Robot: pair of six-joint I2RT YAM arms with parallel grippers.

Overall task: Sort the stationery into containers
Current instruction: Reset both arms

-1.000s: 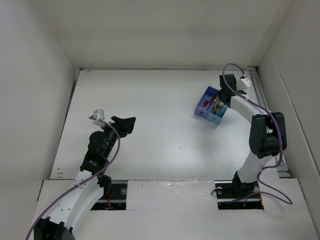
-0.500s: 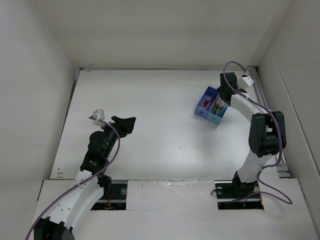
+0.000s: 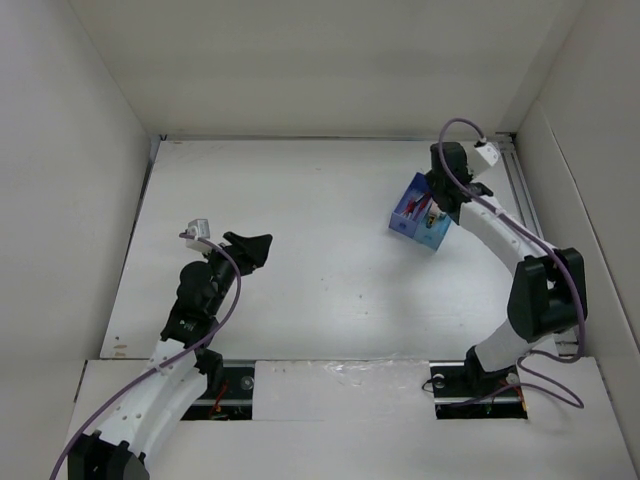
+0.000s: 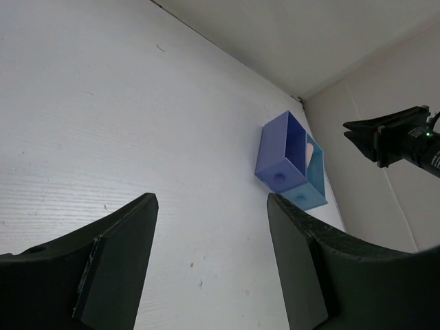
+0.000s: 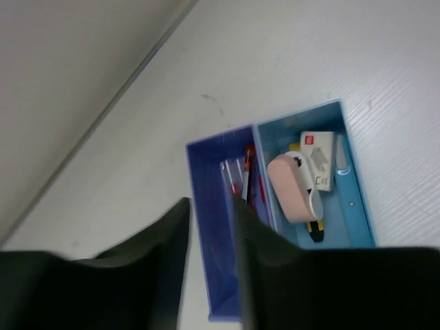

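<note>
The two-compartment box (image 3: pixel 408 215) stands at the far right of the table. In the right wrist view its dark blue compartment (image 5: pixel 206 234) holds red and grey pens (image 5: pixel 247 180). Its light blue compartment (image 5: pixel 357 199) holds a pink eraser (image 5: pixel 292 189), a cream eraser (image 5: pixel 317 161) and a yellow-and-black pen (image 5: pixel 315 230). My right gripper (image 5: pixel 211 206) hovers above the dark blue compartment, its jaws a narrow gap apart with nothing between them; it also shows in the top view (image 3: pixel 440 198). My left gripper (image 3: pixel 260 246) is open and empty over bare table at the left, wide apart in its wrist view (image 4: pixel 212 201).
White walls close in the table on the left, back and right. The box (image 4: pixel 278 155) sits near the back right corner, far to the right of my left gripper. A metal rail (image 3: pixel 520 190) runs along the right edge behind the right arm.
My right arm has shifted, its elbow swinging nearer and its gripper drawing slightly back over the box. The left arm has not moved.
</note>
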